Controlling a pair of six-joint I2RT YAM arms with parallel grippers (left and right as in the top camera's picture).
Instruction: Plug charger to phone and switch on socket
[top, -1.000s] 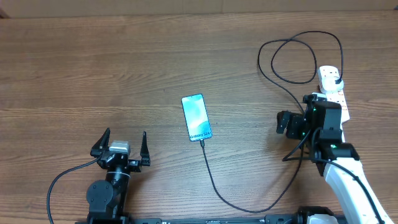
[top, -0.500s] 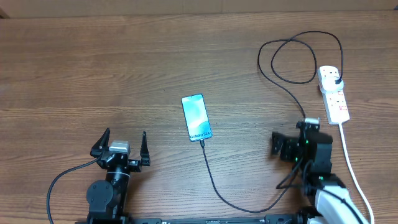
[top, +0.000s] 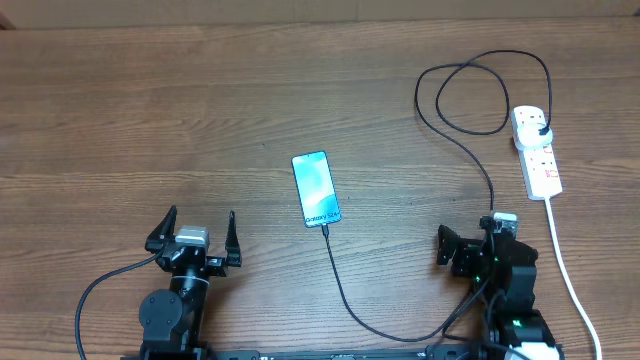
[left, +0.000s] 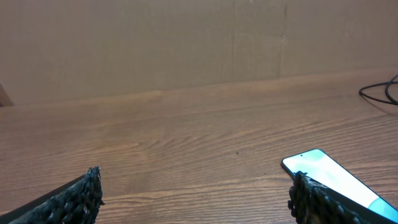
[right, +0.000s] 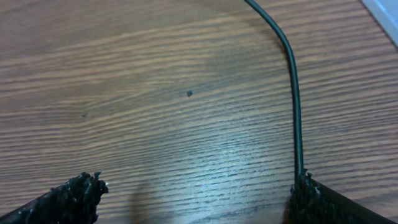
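The phone (top: 315, 188) lies screen up and glowing cyan at the table's middle; its corner (left: 333, 175) shows behind my left gripper's right fingertip. The charger's thin black cable (top: 345, 295) meets the phone's near short edge, curves along the front, passes my right gripper, loops at the back and ends in a black plug (top: 541, 130) seated in the white socket (top: 537, 158) at the far right. My left gripper (top: 198, 230) (left: 196, 199) stands open and empty near the front left. My right gripper (top: 468, 240) (right: 196, 196) is open over bare wood, the cable (right: 292, 87) running beside its right fingertip.
The socket's thick white cord (top: 562, 255) runs down the right side to the front edge, just right of my right arm; the socket's edge shows in the right wrist view. A cardboard-coloured wall (left: 186, 43) closes the table's far side.
My right arm has drawn back from beside the socket toward the front edge, its gripper staying open. The left arm, phone and cable have not moved.
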